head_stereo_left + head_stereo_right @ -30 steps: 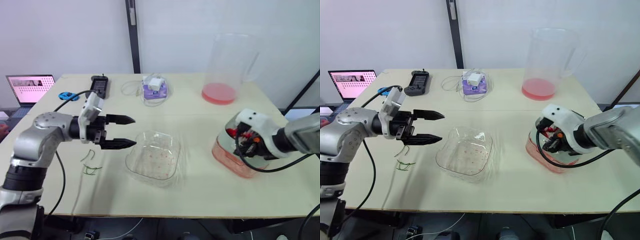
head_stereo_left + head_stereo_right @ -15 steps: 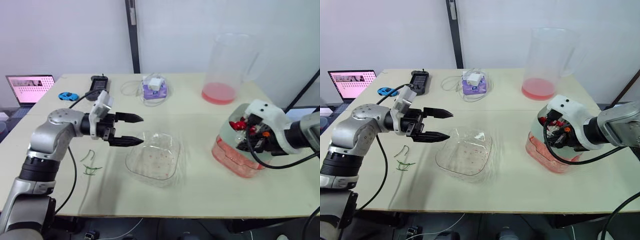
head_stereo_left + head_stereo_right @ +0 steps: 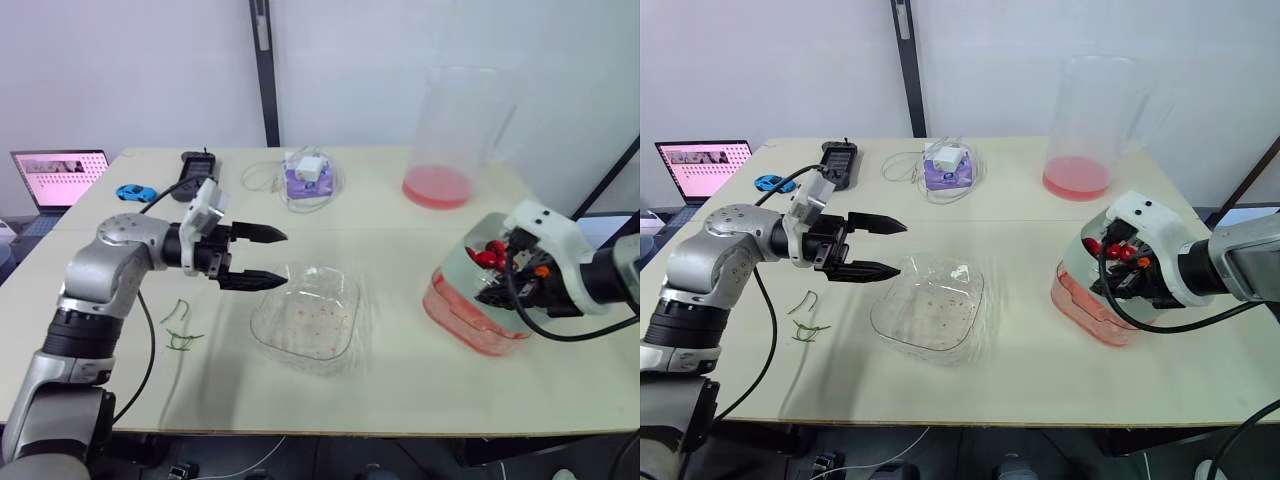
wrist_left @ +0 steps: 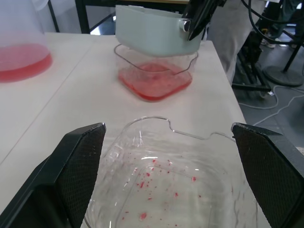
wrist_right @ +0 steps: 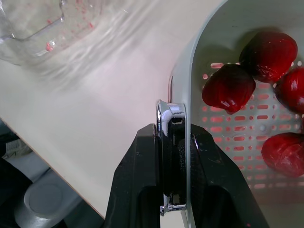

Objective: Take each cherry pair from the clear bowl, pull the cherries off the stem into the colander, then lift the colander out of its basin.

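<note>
The right pincer (image 5: 174, 135) is closed on the rim of the pale colander (image 4: 152, 31), one finger on the outer side of the wall and one on the inner side; the colander is held tilted above its basin (image 3: 1080, 305) at the right side of the counter (image 3: 400, 390), and I cannot tell whether its bottom is fully free of the basin's rim; several dark red cherries (image 5: 229, 88) lie on its slotted floor, without stems as far as one can see. The basin is clear and holds a shallow layer of red liquid. The left pincer (image 3: 283, 259) hangs with its two black fingers spread wide, holding nothing, just at the left edge of the clear bowl (image 4: 147, 118); this bowl stands near the middle of the counter and contains only small red specks. A few green stems (image 3: 180, 325) lie on the counter to the left of the bowl — well apart from it; at the back stand a tall clear pitcher (image 3: 455, 130) with red liquid at its bottom and, far left, an open laptop (image 3: 58, 175).
</note>
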`<act>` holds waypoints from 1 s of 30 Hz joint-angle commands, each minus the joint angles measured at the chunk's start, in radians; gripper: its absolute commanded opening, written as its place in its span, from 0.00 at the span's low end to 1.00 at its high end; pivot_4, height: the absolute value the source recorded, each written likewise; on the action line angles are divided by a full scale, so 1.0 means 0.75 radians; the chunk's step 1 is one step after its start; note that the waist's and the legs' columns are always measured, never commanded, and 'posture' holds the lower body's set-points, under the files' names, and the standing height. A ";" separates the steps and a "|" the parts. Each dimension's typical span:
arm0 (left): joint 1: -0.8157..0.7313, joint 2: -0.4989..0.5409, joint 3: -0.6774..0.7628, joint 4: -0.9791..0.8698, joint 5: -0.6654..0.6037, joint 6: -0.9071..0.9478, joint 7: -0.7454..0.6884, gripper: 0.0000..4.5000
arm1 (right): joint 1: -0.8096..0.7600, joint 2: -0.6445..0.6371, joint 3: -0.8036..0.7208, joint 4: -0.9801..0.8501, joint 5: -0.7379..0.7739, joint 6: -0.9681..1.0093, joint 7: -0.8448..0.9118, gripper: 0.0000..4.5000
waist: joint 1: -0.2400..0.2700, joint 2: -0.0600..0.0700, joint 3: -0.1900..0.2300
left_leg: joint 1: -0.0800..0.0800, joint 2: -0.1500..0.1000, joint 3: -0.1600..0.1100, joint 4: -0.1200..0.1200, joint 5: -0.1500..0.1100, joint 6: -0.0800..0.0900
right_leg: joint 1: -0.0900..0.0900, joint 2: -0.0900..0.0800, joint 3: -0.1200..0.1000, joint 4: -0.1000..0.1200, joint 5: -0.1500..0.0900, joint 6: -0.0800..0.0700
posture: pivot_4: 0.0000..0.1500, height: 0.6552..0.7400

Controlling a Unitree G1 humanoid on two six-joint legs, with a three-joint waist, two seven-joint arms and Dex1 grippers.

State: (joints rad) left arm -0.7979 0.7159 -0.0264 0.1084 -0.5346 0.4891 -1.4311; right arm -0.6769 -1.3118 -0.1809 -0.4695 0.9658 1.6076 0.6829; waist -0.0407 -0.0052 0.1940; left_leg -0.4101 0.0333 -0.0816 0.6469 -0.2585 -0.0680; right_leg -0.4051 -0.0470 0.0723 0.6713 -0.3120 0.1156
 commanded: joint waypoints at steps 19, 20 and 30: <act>0.091 0.032 0.112 -0.161 -0.051 0.045 0.129 1.00 | -0.256 -0.054 0.251 0.014 -0.109 -0.145 0.058 0.05 | -0.004 0.000 0.000 | 0.000 0.000 0.000 0.000 0.000 0.000 | 0.000 0.000 0.000 0.000 0.000 0.000 | 1.00 0.92; 0.121 0.045 0.132 -0.190 -0.058 0.058 0.148 1.00 | -0.320 -0.052 0.345 0.027 -0.170 -0.209 0.101 0.05 | -0.004 0.000 0.000 | 0.000 0.000 0.000 0.000 0.000 0.000 | 0.000 0.000 0.000 0.000 0.000 0.000 | 1.00 0.92; 0.448 0.140 0.372 -0.509 -0.170 0.167 0.375 1.00 | -0.824 0.334 1.128 0.647 -0.930 -0.860 0.563 0.05 | -0.006 0.001 0.001 | 0.000 0.000 0.002 -0.001 0.000 0.000 | -0.002 -0.001 0.001 0.000 0.000 0.000 | 1.00 0.92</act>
State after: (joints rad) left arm -0.4764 0.8052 0.1930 -0.2114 -0.6285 0.6038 -1.1838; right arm -1.2525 -1.0853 0.6376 -0.0554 0.3596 1.0416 1.0628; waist -0.0451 -0.0049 0.1944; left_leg -0.4103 0.0336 -0.0807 0.6464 -0.2584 -0.0682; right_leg -0.4069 -0.0474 0.0731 0.6711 -0.3120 0.1156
